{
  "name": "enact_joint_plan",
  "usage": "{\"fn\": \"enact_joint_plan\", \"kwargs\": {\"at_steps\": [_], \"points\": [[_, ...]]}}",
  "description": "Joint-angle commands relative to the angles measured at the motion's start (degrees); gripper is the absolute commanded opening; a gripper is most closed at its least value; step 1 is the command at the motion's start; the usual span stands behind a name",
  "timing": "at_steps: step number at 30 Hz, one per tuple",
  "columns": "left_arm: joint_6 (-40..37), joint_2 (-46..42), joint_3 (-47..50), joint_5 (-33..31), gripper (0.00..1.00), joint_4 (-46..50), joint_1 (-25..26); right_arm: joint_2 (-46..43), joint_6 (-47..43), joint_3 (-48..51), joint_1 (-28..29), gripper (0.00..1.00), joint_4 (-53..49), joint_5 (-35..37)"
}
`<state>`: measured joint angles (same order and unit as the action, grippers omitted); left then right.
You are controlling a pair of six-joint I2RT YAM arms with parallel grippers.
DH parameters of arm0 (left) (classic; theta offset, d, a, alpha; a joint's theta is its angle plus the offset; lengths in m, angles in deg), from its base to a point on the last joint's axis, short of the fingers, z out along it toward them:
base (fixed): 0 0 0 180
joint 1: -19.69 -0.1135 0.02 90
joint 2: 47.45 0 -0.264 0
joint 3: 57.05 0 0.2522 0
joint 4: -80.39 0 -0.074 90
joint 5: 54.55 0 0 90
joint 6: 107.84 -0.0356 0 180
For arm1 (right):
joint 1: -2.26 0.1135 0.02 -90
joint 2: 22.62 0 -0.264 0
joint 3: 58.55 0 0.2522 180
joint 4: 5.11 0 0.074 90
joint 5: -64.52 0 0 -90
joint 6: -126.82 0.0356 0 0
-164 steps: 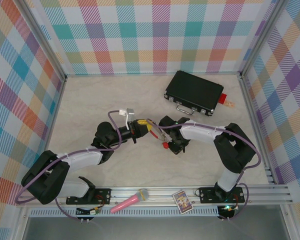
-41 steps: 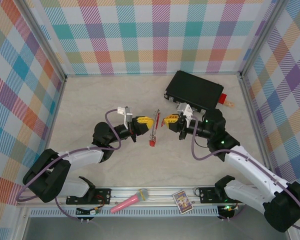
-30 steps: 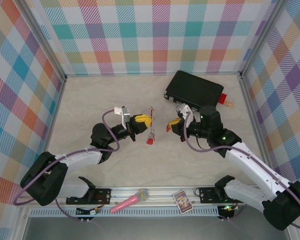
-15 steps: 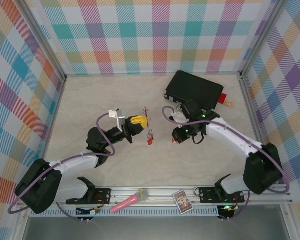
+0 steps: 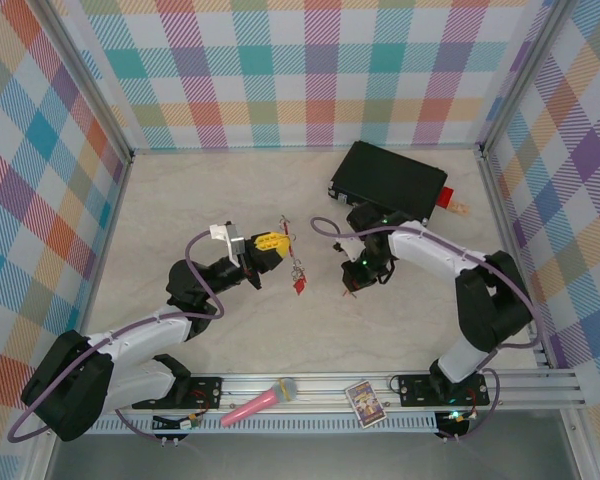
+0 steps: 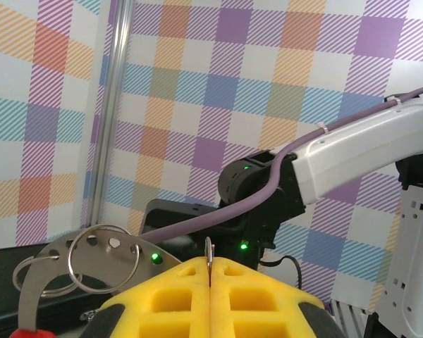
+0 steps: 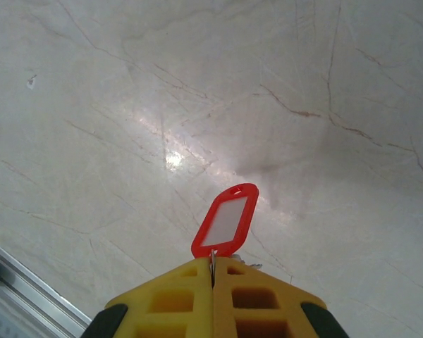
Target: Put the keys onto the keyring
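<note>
Right gripper (image 7: 213, 273) clamped on red key (image 7: 225, 222) in wrist view, left gripper (image 6: 209, 273) pinching probable keyring (image 6: 209, 248), edge-on

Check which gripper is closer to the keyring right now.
Left. The left gripper is clamped on the keyring, which dangles from its tips. The right gripper sits apart to the ring's right, shut on a red key tag above the table.
</note>
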<state>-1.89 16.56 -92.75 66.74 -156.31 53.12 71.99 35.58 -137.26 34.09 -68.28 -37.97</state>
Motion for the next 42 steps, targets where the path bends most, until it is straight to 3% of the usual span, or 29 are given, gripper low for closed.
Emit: {"fn": "enact_joint_plan", "kwargs": {"at_steps": [1,22,32,42], "points": [[-1.00,-0.83,0.31,-0.26,0.00,-1.76,-0.65,3.98,1.17,-3.23,-0.17,0.00,-0.35,0.19],[-1.01,0.21,0.40,-0.24,0.00,-1.80,-0.65,22.14,5.18,-18.19,-0.11,0.00,-0.09,1.14],[-1.29,0.27,0.49,-0.45,0.00,-1.70,-0.65,20.83,2.18,-13.43,2.89,0.00,-0.89,3.28],[-0.70,1.15,0.27,-0.20,0.00,-2.42,-0.65,13.18,1.89,-4.20,3.83,0.00,-0.52,6.50]]}}
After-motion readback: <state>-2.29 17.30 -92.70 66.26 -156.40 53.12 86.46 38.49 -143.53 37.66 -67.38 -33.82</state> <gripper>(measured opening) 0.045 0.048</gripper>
